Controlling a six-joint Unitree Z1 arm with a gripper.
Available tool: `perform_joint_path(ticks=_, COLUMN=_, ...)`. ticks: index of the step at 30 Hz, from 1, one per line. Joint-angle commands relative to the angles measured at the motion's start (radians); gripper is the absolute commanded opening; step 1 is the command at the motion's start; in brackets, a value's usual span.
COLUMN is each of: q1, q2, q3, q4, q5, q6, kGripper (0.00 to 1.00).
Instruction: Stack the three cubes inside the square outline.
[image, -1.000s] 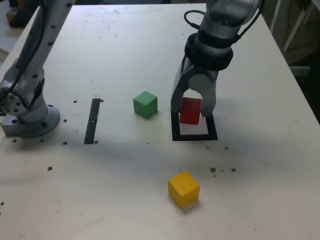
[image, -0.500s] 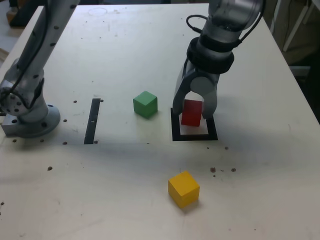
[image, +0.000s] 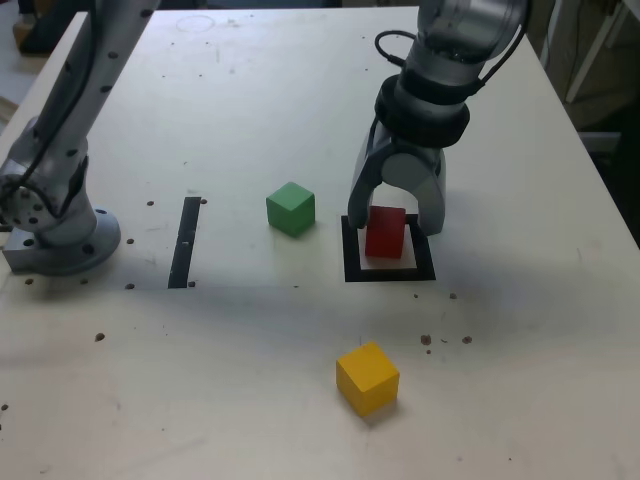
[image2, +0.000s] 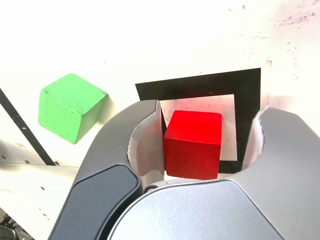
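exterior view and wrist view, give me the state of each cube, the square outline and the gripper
red cube: upright in the square outline, between the jaws, gap on one side.
square outline: flat on the table, holds only the red cube.
green cube: on the table, outside the outline, untouched.
yellow cube: on the table, outside the outline, untouched.
gripper: open, straddling the red cube.

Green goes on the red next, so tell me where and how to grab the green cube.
Take the small matte green cube by two opposite flat side faces, coming straight down from above. It sits flat on the white table, alone, with free space all round. It is turned at an angle in the exterior view, so rotate the claw to match its faces.
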Motion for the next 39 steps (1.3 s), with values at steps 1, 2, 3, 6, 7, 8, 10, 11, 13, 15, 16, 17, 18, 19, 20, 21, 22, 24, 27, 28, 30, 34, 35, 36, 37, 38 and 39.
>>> perform_joint_path(ticks=1, q1=0.002, q2=-0.019, q3=0.009, q4=0.000, q5=0.002, q6=0.001, kGripper=1.00)
perform_joint_path(ticks=2, q1=0.002, q2=-0.028, q3=0.013, q4=0.001, q5=0.005, q6=0.001, kGripper=1.00)
perform_joint_path(ticks=3, q1=0.002, q2=-0.038, q3=0.017, q4=0.002, q5=0.008, q6=0.001, kGripper=1.00)
perform_joint_path(ticks=6, q1=0.001, q2=-0.079, q3=0.034, q4=0.010, q5=0.021, q6=-0.001, kGripper=1.00)
perform_joint_path(ticks=7, q1=0.001, q2=-0.093, q3=0.039, q4=0.014, q5=0.026, q6=-0.001, kGripper=1.00)
perform_joint_path(ticks=8, q1=0.000, q2=-0.108, q3=0.043, q4=0.019, q5=0.031, q6=0.000, kGripper=1.00)
perform_joint_path(ticks=10, q1=-0.007, q2=-0.136, q3=0.046, q4=0.028, q5=0.042, q6=0.006, kGripper=1.00)
perform_joint_path(ticks=11, q1=-0.017, q2=-0.153, q3=0.042, q4=0.034, q5=0.052, q6=0.013, kGripper=1.00)
perform_joint_path(ticks=13, q1=-0.040, q2=-0.178, q3=0.030, q4=0.043, q5=0.070, q6=0.027, kGripper=1.00)
perform_joint_path(ticks=15, q1=-0.073, q2=-0.200, q3=0.014, q4=0.052, q5=0.092, q6=0.042, kGripper=1.00)
perform_joint_path(ticks=16, q1=-0.091, q2=-0.210, q3=0.006, q4=0.057, q5=0.103, q6=0.048, kGripper=1.00)
perform_joint_path(ticks=17, q1=-0.111, q2=-0.218, q3=-0.001, q4=0.062, q5=0.112, q6=0.056, kGripper=1.00)
perform_joint_path(ticks=18, q1=-0.130, q2=-0.225, q3=-0.006, q4=0.067, q5=0.120, q6=0.064, kGripper=1.00)
perform_joint_path(ticks=19, q1=-0.149, q2=-0.230, q3=-0.011, q4=0.071, q5=0.125, q6=0.073, kGripper=1.00)
perform_joint_path(ticks=20, q1=-0.168, q2=-0.233, q3=-0.015, q4=0.074, q5=0.129, q6=0.083, kGripper=1.00)
perform_joint_path(ticks=21, q1=-0.186, q2=-0.234, q3=-0.019, q4=0.076, q5=0.132, q6=0.095, kGripper=1.00)
perform_joint_path(ticks=22, q1=-0.204, q2=-0.234, q3=-0.022, q4=0.078, q5=0.132, q6=0.108, kGripper=1.00)
perform_joint_path(ticks=24, q1=-0.240, q2=-0.230, q3=-0.027, q4=0.079, q5=0.132, q6=0.134, kGripper=1.00)
perform_joint_path(ticks=27, q1=-0.293, q2=-0.219, q3=-0.033, q4=0.080, q5=0.134, q6=0.165, kGripper=1.00)
perform_joint_path(ticks=28, q1=-0.311, q2=-0.216, q3=-0.034, q4=0.080, q5=0.136, q6=0.172, kGripper=1.00)
perform_joint_path(ticks=30, q1=-0.348, q2=-0.208, q3=-0.038, q4=0.079, q5=0.138, q6=0.184, kGripper=1.00)
perform_joint_path(ticks=34, q1=-0.422, q2=-0.191, q3=-0.040, q4=0.079, q5=0.141, q6=0.201, kGripper=1.00)
perform_joint_path(ticks=35, q1=-0.436, q2=-0.187, q3=-0.037, q4=0.079, q5=0.141, q6=0.203, kGripper=1.00)
perform_joint_path(ticks=36, q1=-0.448, q2=-0.183, q3=-0.032, q4=0.079, q5=0.140, q6=0.204, kGripper=1.00)
perform_joint_path(ticks=37, q1=-0.459, q2=-0.180, q3=-0.025, q4=0.078, q5=0.140, q6=0.204, kGripper=1.00)
perform_joint_path(ticks=38, q1=-0.469, q2=-0.176, q3=-0.018, q4=0.077, q5=0.140, q6=0.204, kGripper=1.00)
perform_joint_path(ticks=39, q1=-0.478, q2=-0.173, q3=-0.009, q4=0.076, q5=0.140, q6=0.203, kGripper=1.00)
